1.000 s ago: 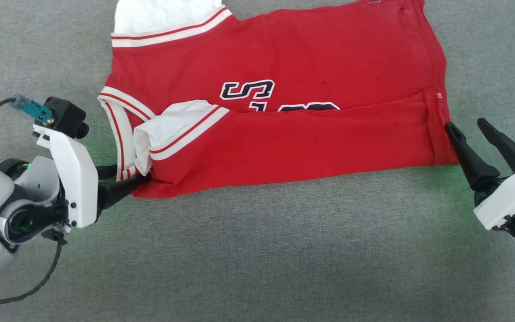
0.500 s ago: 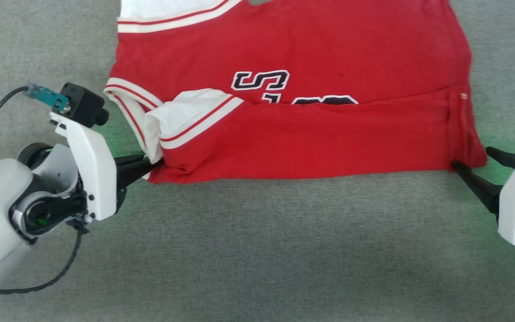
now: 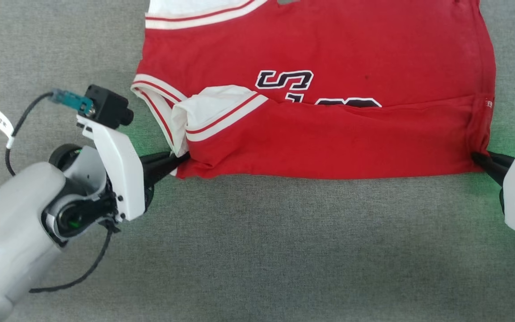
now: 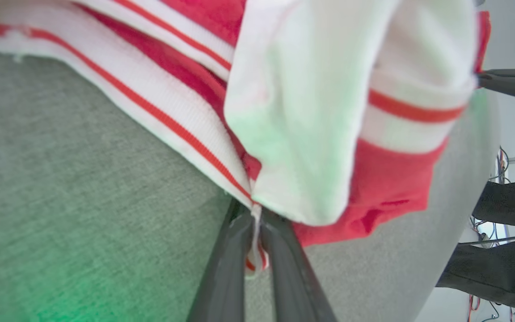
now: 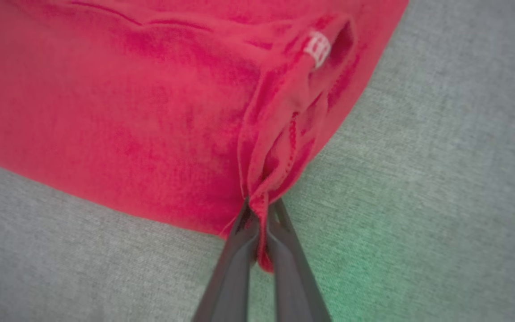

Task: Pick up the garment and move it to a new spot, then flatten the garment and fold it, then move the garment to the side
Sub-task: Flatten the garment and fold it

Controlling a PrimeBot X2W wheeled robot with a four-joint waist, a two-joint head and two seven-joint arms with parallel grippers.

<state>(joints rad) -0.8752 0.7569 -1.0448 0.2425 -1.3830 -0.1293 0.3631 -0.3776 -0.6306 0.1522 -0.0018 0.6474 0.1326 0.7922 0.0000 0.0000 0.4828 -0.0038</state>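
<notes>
My left fingers (image 3: pixel 180 158) are pinched tight on the garment's (image 3: pixel 329 138) striped near-left corner. My right fingers (image 3: pixel 479 159) are clamped on its red hem corner.

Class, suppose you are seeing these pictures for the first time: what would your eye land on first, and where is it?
The bright red garment spread over the grey surface dominates the head view's upper half, with dark-outlined lettering near its middle. The left gripper is shut on its near left corner by the white striped trim, and the right gripper on its near right corner.
</notes>
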